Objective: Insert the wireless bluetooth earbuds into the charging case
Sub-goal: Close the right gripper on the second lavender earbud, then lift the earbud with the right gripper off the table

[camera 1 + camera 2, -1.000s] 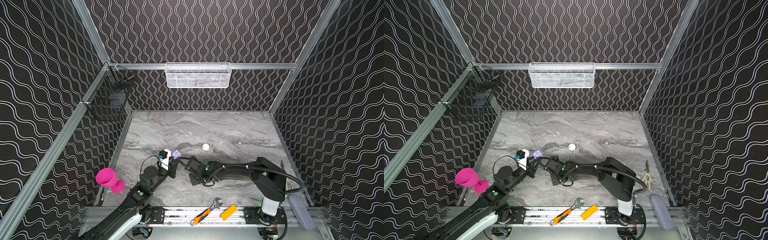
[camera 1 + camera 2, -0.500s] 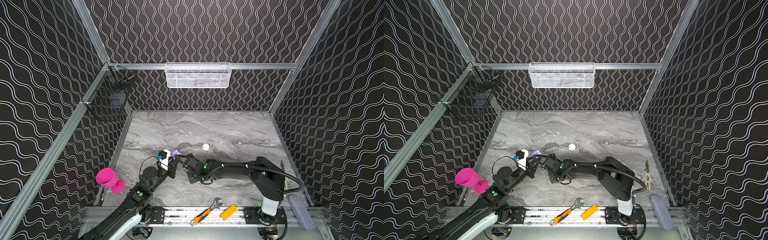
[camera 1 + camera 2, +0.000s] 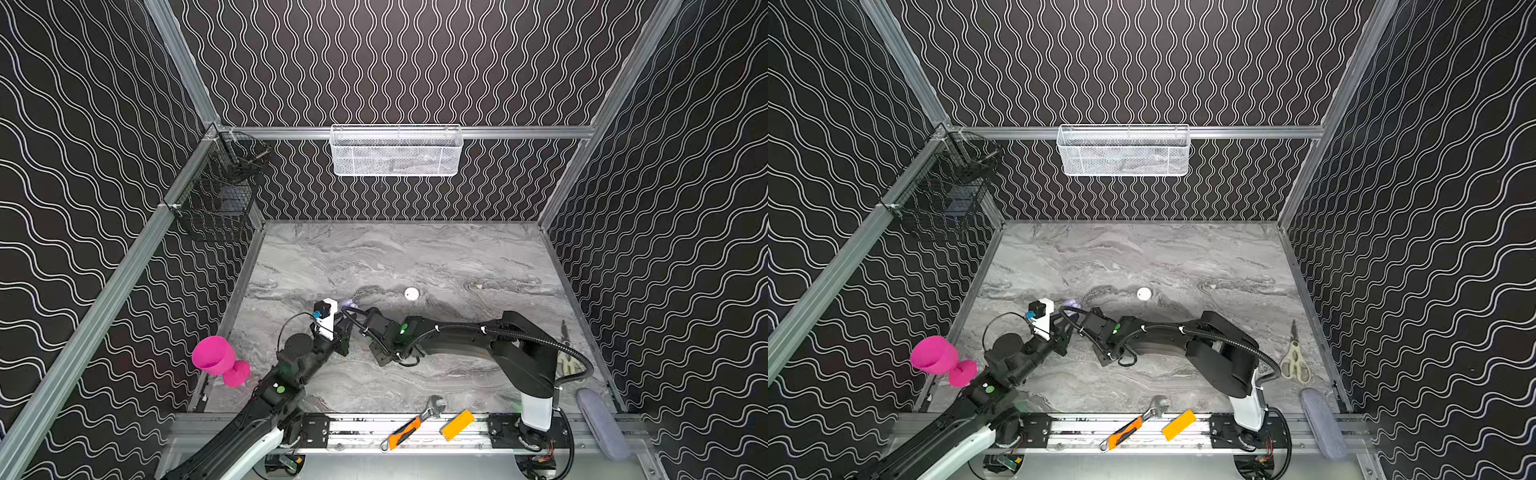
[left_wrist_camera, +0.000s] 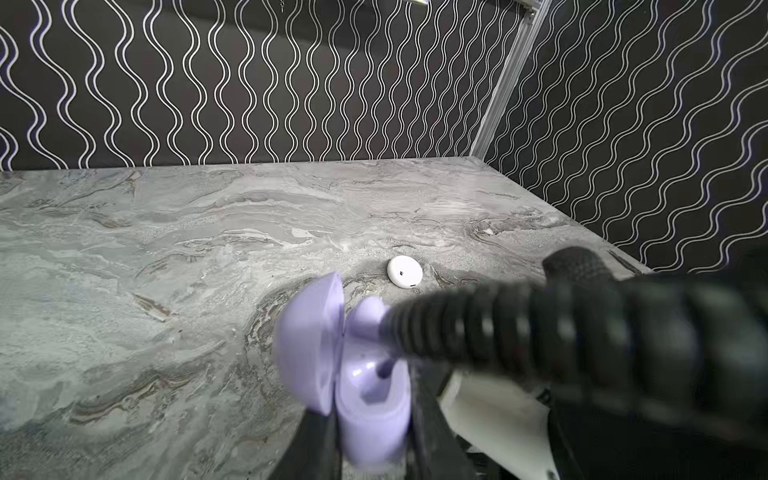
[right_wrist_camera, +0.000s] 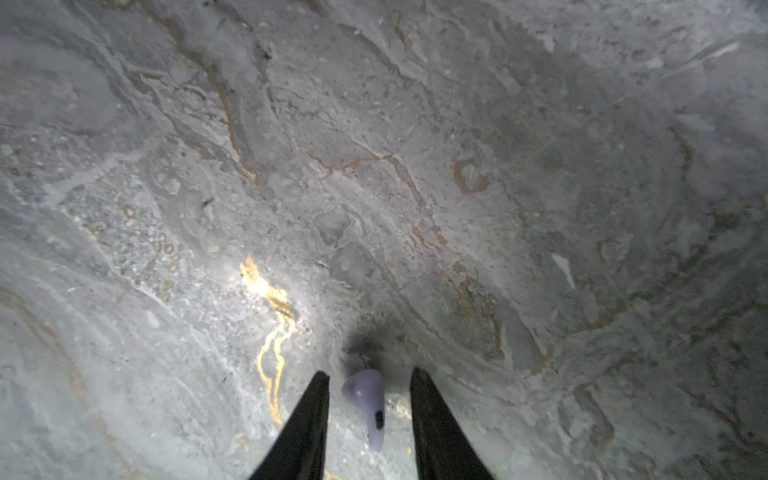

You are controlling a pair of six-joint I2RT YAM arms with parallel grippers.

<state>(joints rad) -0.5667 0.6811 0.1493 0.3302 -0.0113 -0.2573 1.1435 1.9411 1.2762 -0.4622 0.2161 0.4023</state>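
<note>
Likely light and slick, the lavender earbud (image 5: 365, 395) lies between the right tool's (image 5: 370, 372) parted tips; pinch its bulb.

Both arms are matte black with white base segments. The left arm (image 3: 299, 358) carries a white camera block (image 3: 331, 311) with a blue connector and a thin looped cable; the right arm (image 3: 519, 357) trails a ribbed black hose (image 4: 540, 328). Small green dots (image 3: 281, 389) mark both. The right gripper (image 5: 370, 372) has tapered black fingers (image 5: 305, 432).

Lavender charging case (image 4: 370, 415), white round case (image 4: 404, 272), grey-veined counter (image 4: 145, 249), pink goblet (image 3: 214, 357) lower left, black walls (image 3: 395, 62) waved white
</note>
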